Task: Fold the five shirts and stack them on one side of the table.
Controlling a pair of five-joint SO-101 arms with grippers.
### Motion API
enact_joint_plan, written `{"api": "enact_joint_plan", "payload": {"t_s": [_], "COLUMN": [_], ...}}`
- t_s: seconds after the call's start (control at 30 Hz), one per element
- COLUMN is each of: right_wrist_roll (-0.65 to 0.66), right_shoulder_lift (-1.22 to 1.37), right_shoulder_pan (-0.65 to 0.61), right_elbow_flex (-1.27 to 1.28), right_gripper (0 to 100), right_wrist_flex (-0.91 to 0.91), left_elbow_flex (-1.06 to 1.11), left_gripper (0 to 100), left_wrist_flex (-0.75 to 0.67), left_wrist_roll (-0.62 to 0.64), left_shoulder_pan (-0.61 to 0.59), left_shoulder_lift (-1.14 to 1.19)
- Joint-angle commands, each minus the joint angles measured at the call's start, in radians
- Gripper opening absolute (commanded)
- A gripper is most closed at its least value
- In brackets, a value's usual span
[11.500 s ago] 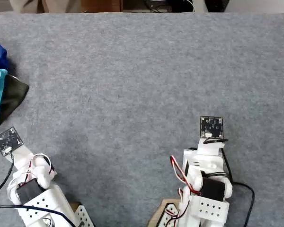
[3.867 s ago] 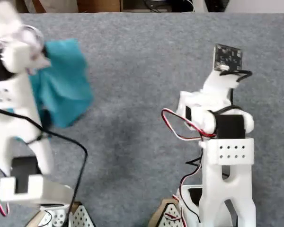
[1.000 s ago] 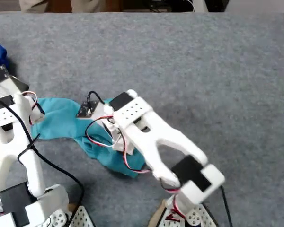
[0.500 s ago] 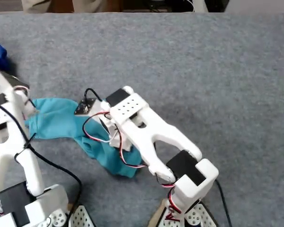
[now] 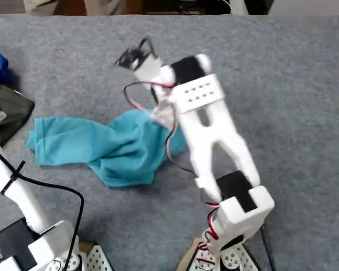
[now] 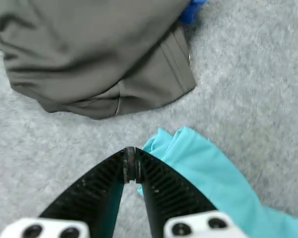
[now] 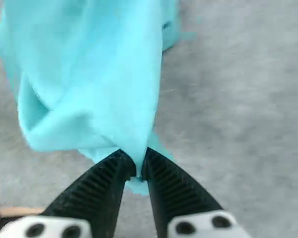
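Across the middle of the tabletop [image 5: 282, 84] the teal shirt [image 5: 101, 149] lies crumpled, one edge clamped in the right end effector [image 7: 138, 167] (left end effector [image 6: 132, 166] pinched together beside its far end), so none looks folded yet, dark shirts [image 5: 14, 110] heaped aside.

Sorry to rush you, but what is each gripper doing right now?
Left gripper: shut, with no cloth visibly caught in it.
Right gripper: shut on a fold of the teal shirt.
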Motion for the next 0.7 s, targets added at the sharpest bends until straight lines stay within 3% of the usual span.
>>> {"api": "enact_joint_plan", "payload": {"t_s": [0.0,0.27,0.5,0.67], "right_wrist_roll": [0.055,0.213,0.224,0.222], "right_shoulder_lift": [-0.015,-0.039,-0.038,-0.044], "right_shoulder_pan": [0.073,0.142,0.147,0.151], "right_elbow_flex": [-0.142,-0.255,-0.275,-0.166], "right_gripper": [3.4,3.7,3.7,3.7], "right_wrist_flex": [0.017,0.015,0.015,0.017], "left_elbow_flex": [-0.060,0.058,0.236,0.325], "left_gripper": [2,2,2,17], "left_wrist_flex": [0.048,0.055,0.054,0.017], "left_wrist_roll": [-0.017,-0.018,-0.018,-0.011], "left_shoulder_pan": [-0.005,0.035,0.209,0.267], "left_shoulder_lift": [-0.027,-0.025,-0.025,-0.025]}}
